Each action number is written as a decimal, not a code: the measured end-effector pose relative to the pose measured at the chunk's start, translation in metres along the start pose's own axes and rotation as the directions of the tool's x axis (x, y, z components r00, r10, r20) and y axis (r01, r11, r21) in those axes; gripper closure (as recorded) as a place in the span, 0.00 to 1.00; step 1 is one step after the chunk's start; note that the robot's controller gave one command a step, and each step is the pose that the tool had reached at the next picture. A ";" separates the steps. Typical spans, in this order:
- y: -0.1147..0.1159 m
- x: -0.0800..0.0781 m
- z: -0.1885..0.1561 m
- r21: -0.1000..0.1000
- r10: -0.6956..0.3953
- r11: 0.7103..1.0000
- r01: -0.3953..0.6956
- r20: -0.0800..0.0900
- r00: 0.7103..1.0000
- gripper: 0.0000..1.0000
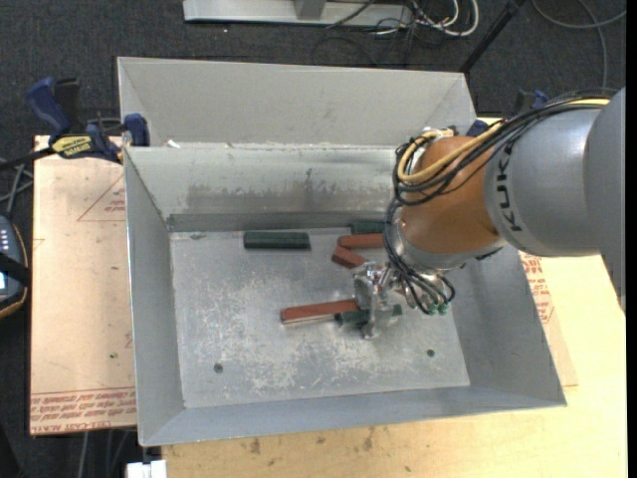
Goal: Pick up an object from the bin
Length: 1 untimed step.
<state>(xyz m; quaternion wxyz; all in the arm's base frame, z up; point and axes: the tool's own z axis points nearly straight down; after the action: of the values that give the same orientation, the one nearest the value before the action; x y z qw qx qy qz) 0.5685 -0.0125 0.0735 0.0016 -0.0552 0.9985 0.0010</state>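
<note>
The gripper (370, 315) is low in the grey bin (149, 297), right of the floor's middle, at the right-hand end of a long red-brown stick (314, 314). The stick lies flat on the floor, running left and a little downward from the gripper. Whether the gripper is open or closed around that end cannot be told; its metal parts and the cables above it hide the contact.

Meeting the stick at its end rather than its middle seems sensible, since the arm comes in from the right and that end is nearest to it. But a dark green piece lies against that end and crowds a grasp across the stick's narrow width.

The 4 other things lie toward the back wall and well clear of the stick. They are a dark green bar (277, 239) at the left, a short red-brown piece (348, 258) just behind the gripper, another reddish piece (360, 240) partly under the arm's orange cover (443, 202), and a green piece by the back wall. Judged from this, nothing is lifted yet and the pick is at the grasping stage. A thin, flat stick may tip or swing when lifted by 1 end.
</note>
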 end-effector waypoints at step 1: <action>0.000 0.000 0.000 0.000 0.000 1.000 0.000 0.000 1.000 1.00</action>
<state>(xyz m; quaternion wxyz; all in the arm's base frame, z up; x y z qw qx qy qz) 0.5685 -0.0125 0.0735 0.0016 -0.0552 0.9985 0.0010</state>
